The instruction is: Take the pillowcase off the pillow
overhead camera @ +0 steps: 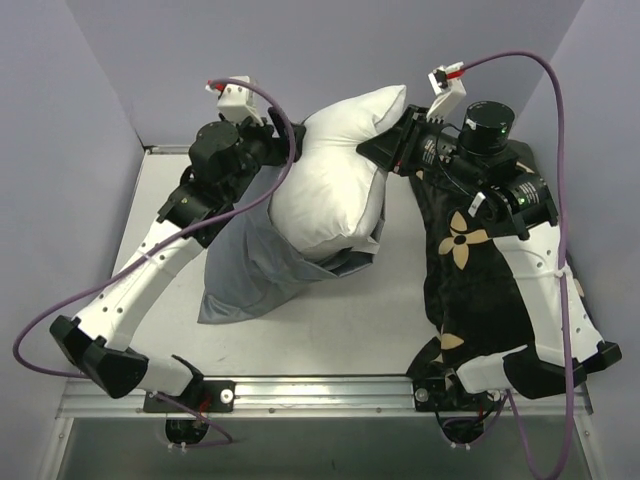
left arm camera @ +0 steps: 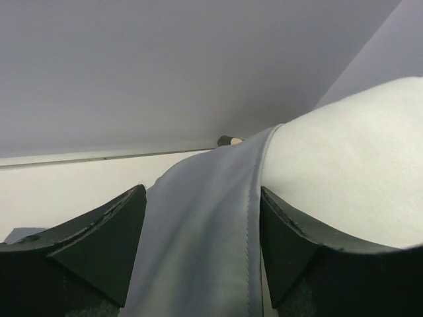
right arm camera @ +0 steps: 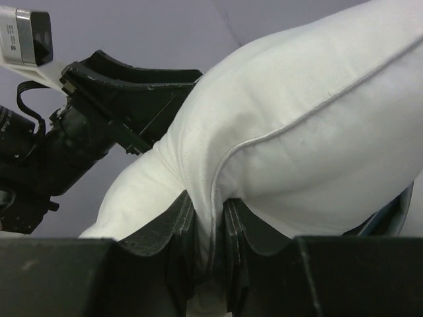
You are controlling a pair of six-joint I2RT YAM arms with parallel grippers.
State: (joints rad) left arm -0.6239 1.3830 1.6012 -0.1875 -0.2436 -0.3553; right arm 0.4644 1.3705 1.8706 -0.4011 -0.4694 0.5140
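Top view: plump plain white rectangular pillow is lifted in the middle of the pale table, upper end raised toward the back wall and tilted right. Its lower end sits inside the soft grey fabric pillowcase. The pillowcase is bunched low, draped down onto the table on the left side, open mouth around the bottom part of the pillow. Most of the pillow is bare.

Right claw: at the pillow's upper right edge. Right wrist view shows its two dark fingers pressed together on the pillow's piped seam, white fabric pinched between them and bulging above.

Left claw: at the pillow's upper left side, level with the right one. Left wrist view shows the two black fingers spread wide. A band of the grey pillowcase with its stitched hem runs up between them and over the pillow's white bulge at right. The fingers flank the cloth; no squeeze on it shows. Whether the cloth touches the inner faces is hard to tell.

Black cloth with tan flower motifs lies flat on the table to the right, partly beneath the right arm, near the pillow's lower end but apart from it.

Plain lilac-grey walls close in the back and sides.
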